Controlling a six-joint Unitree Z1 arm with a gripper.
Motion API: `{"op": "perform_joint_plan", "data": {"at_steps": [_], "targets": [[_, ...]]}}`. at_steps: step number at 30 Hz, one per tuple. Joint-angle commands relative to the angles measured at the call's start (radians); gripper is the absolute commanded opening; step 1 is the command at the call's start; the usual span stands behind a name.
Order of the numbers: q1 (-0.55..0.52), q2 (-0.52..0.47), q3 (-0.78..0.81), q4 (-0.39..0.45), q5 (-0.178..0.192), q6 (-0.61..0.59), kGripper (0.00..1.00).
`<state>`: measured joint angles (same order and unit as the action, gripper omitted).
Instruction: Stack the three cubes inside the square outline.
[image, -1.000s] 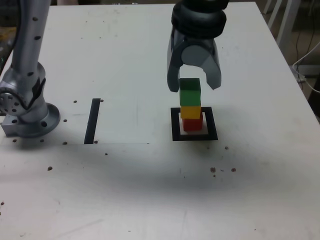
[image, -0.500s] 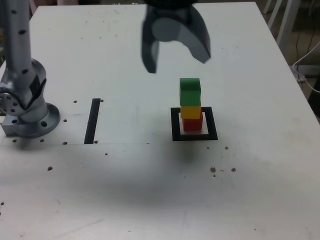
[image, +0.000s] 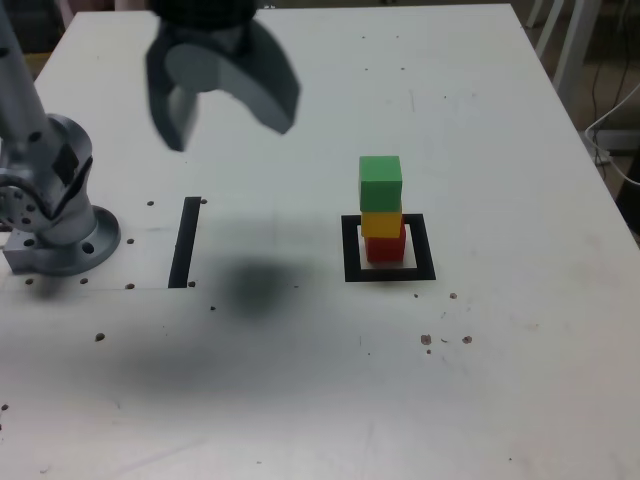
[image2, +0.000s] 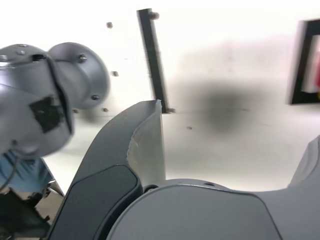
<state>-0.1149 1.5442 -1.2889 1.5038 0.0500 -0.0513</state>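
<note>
White tabletop, speckled, and the gripper (image: 222, 118) has let go and swung up and away toward the exterior view's left, jaws spread wide, carrying nothing. Well off to its right the three cubes (image: 381, 212) stand stacked, green over yellow over red, inside the square outline (image: 350, 250); looks finished

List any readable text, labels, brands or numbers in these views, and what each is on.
None: no readable text in either view.
Green cube, yellow cube, red cube: plain faces.
Square outline and black strip: plain black, unmarked.
Hand and arm base: no legible marking; a dark patch there is unreadable.
</note>
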Motion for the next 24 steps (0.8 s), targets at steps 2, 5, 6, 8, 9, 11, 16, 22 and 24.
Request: {"op": "perform_joint_plan", "data": {"at_steps": [2,5,6,8,9,11,16,22,24], "targets": [[0.007,-0.027,0.126,-0.054,-0.009,0.0,0.99],[0.011,-0.037,0.22,-0.125,-0.025,-0.005,0.99],[0.012,-0.039,0.252,-0.152,-0.031,-0.008,0.99],[0.014,-0.042,0.317,-0.205,-0.041,-0.013,0.99],[0.015,-0.043,0.346,-0.23,-0.043,-0.015,0.99],[0.016,-0.041,0.392,-0.272,-0.044,-0.019,0.99],[0.017,-0.033,0.444,-0.337,-0.027,-0.033,0.99],[0.017,-0.025,0.475,-0.397,-0.02,-0.05,0.99],[0.017,-0.024,0.476,-0.405,-0.02,-0.056,0.99]]}}
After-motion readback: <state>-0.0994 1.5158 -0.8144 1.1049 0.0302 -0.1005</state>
